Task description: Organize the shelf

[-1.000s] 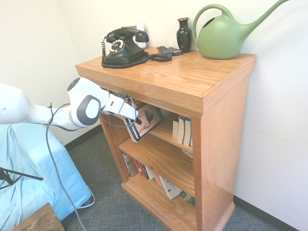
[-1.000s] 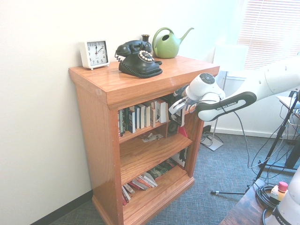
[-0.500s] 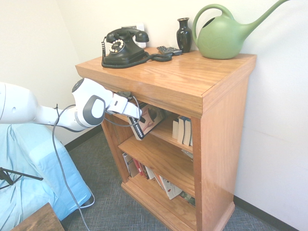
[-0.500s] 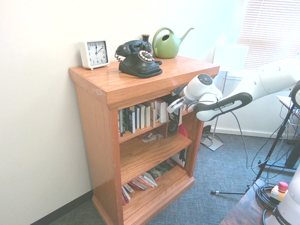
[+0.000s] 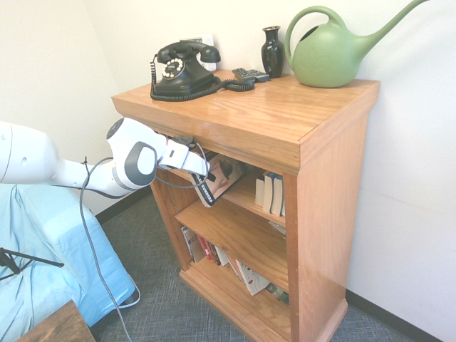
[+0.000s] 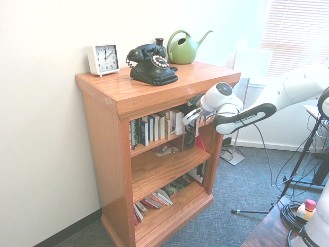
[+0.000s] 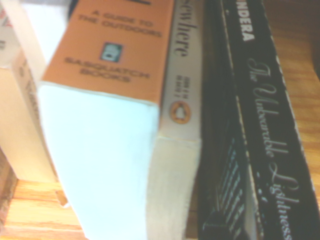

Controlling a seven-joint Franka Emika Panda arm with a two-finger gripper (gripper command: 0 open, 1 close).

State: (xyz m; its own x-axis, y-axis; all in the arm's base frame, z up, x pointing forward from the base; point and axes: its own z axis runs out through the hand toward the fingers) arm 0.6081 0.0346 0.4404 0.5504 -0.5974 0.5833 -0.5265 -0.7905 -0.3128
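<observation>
First exterior view: the shelf (image 5: pixel 271 128), a warm orange-brown oak bookcase with a thick overhanging top, three tiers and a plinth base, stands against the white wall. On its top sit a black rotary telephone (image 5: pixel 184 70), a dark vase (image 5: pixel 272 51) and a green watering can (image 5: pixel 335 50). The white arm comes in from the left; its gripper (image 5: pixel 205 187) is clamped on a black-spined book (image 5: pixel 214 182), held tilted at the front of the top tier.

Second exterior view: the bookcase shows upright books (image 6: pixel 154 128) in the top tier and leaning ones at the bottom. A white clock (image 6: pixel 103 59) stands on top.

Wrist view: an orange Sasquatch Books spine (image 7: pixel 120 50) and a Penguin paperback (image 7: pixel 182 75) sit side by side, touching, with the black spine apart from them.
</observation>
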